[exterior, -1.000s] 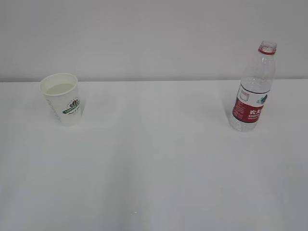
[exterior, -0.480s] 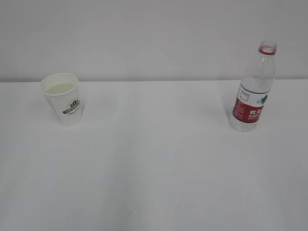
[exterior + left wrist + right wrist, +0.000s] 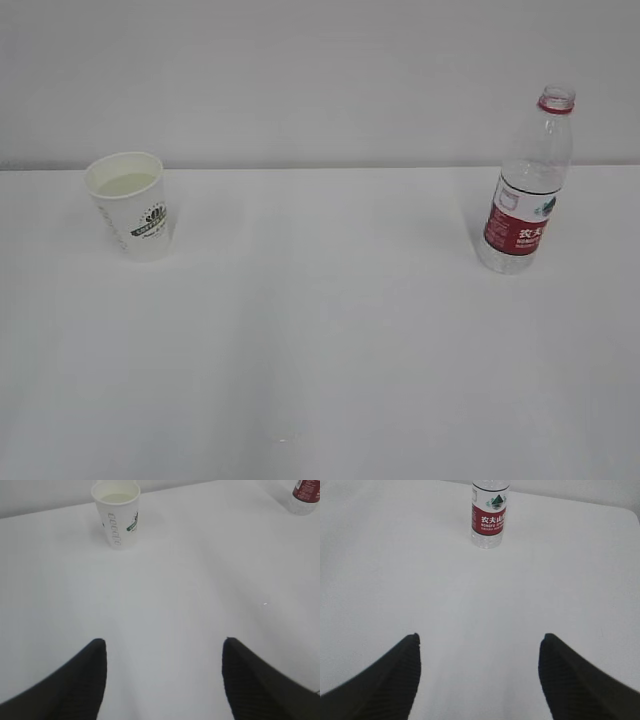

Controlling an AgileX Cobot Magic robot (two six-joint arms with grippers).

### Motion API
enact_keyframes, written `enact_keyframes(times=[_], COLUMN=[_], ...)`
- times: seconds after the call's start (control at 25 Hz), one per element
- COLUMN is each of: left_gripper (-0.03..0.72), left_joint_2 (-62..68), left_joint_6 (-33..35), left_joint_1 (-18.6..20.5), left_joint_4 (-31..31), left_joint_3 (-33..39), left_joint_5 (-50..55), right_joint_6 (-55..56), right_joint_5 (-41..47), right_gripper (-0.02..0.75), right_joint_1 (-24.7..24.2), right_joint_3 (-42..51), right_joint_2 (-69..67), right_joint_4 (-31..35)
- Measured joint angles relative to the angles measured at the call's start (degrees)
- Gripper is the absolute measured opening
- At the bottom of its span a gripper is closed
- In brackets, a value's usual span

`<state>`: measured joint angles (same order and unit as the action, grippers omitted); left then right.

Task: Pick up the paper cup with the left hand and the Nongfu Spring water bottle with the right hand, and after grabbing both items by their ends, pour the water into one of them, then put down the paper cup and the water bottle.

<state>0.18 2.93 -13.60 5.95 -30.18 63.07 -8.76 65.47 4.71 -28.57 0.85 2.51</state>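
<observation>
Left hand [image 3: 162, 680] is hanging well above the counter [image 3: 330, 350] with its two fingers spread wide and nothing between them; right hand [image 3: 479, 680] is doing the same on its own side, equally wide and equally empty. Neither hand is showing in the exterior view, so both are sitting back from the things, well apart from them.

In the left wrist view the cup [image 3: 117, 512] is standing upright far ahead of the open fingers, a little to the left of their midline. It is resting on its base with the logo facing sideways, and a pale liquid, probably the water [image 3: 125, 184], is lying inside it. In the exterior view the cup [image 3: 130, 205] is sitting near the counter's far left.

The bottle [image 3: 490, 515] is standing upright straight ahead of the right hand, its red label facing the camera. In the exterior view the bottle [image 3: 525, 185] is on the far right, uncapped, and it is looking nearly or wholly empty above the label.

Judging from this, the pour seems yet to begin and both things are still standing on the counter. Cup and bottle are standing well apart, each on its own hand's side, so the arms need not cross. The hands are probably staying wide because they are clear of their loads. The upright bottle, light and tall, could be tipping easily if nudged.
</observation>
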Motion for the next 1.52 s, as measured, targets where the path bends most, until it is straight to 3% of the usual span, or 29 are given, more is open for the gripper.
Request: enact_keyframes(times=[0.4,0.8,1.52], left_gripper=[0.524,0.524,0.524], left_joint_2=[0.0,0.0,0.0], left_joint_6=[0.0,0.0,0.0], left_joint_1=[0.0,6.8,7.0], left_joint_4=[0.1,0.1,0.1], left_joint_3=[0.0,0.0,0.0], left_joint_5=[0.0,0.0,0.0], right_joint_6=[0.0,0.0,0.0], right_joint_5=[0.0,0.0,0.0], right_gripper=[0.554,0.554,0.553], right_joint_1=[0.0,0.0,0.3], right_joint_3=[0.0,0.0,0.0], right_joint_2=[0.0,0.0,0.0], right_joint_4=[0.0,0.0,0.0])
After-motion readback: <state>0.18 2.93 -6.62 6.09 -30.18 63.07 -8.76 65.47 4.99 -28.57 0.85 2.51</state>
